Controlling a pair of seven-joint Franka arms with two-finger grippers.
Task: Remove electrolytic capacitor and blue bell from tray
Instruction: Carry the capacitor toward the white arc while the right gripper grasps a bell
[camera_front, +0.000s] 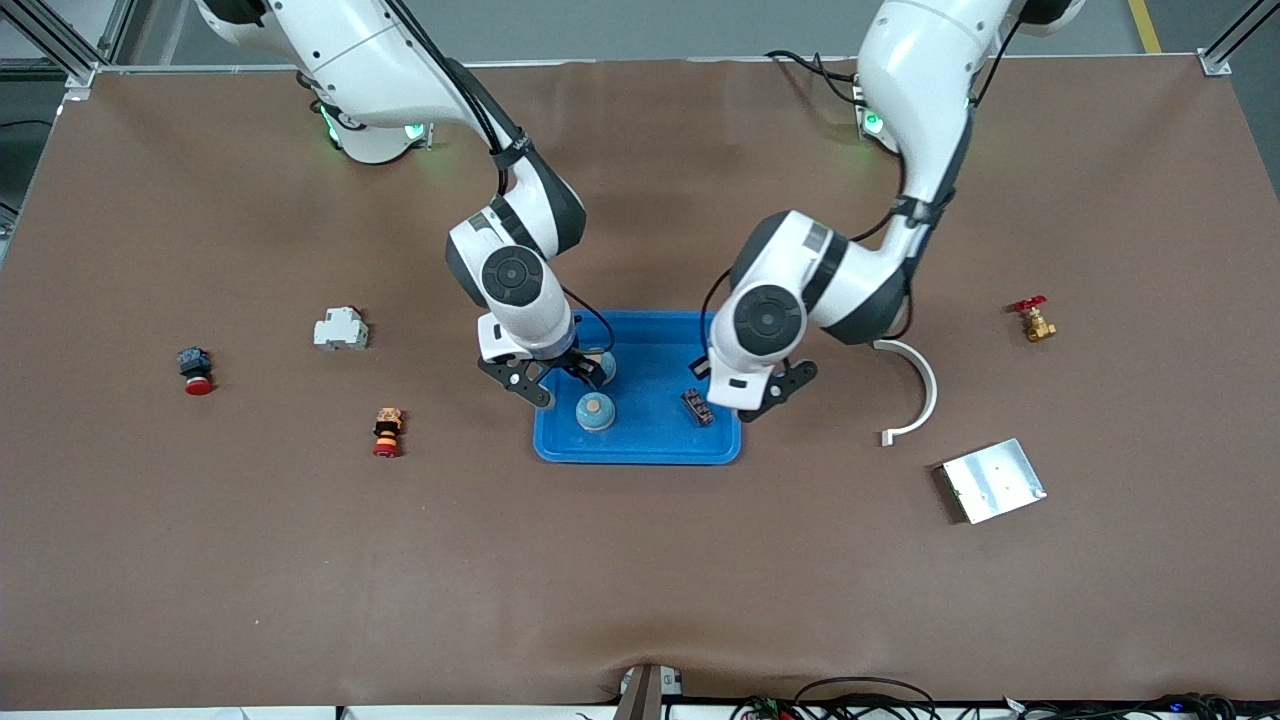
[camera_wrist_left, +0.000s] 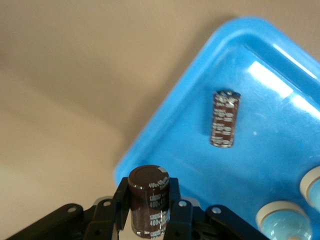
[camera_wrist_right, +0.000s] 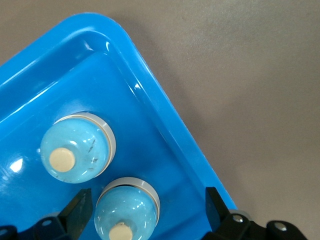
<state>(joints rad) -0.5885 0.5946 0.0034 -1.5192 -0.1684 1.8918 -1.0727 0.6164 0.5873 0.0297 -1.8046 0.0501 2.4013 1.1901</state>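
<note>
A blue tray (camera_front: 640, 452) lies mid-table. Two light blue bells stand in it: one (camera_front: 595, 411) nearer the front camera, one (camera_front: 604, 364) farther and partly hidden by my right gripper (camera_front: 556, 379). In the right wrist view that gripper (camera_wrist_right: 147, 201) is open with a bell (camera_wrist_right: 127, 212) between its fingers, not touching; the other bell (camera_wrist_right: 77, 147) stands beside it. A dark brown capacitor (camera_front: 697, 406) lies in the tray (camera_wrist_left: 165, 125). My left gripper (camera_front: 745, 397) hangs over the tray's edge at the left arm's end. In the left wrist view it (camera_wrist_left: 150, 202) is shut on a second capacitor (camera_wrist_left: 149, 200).
Toward the right arm's end lie a white block (camera_front: 341, 328), a red-and-black button (camera_front: 196, 370) and an orange-red button (camera_front: 387, 431). Toward the left arm's end lie a white curved piece (camera_front: 928, 378), a metal plate (camera_front: 992, 480) and a brass valve (camera_front: 1035, 320).
</note>
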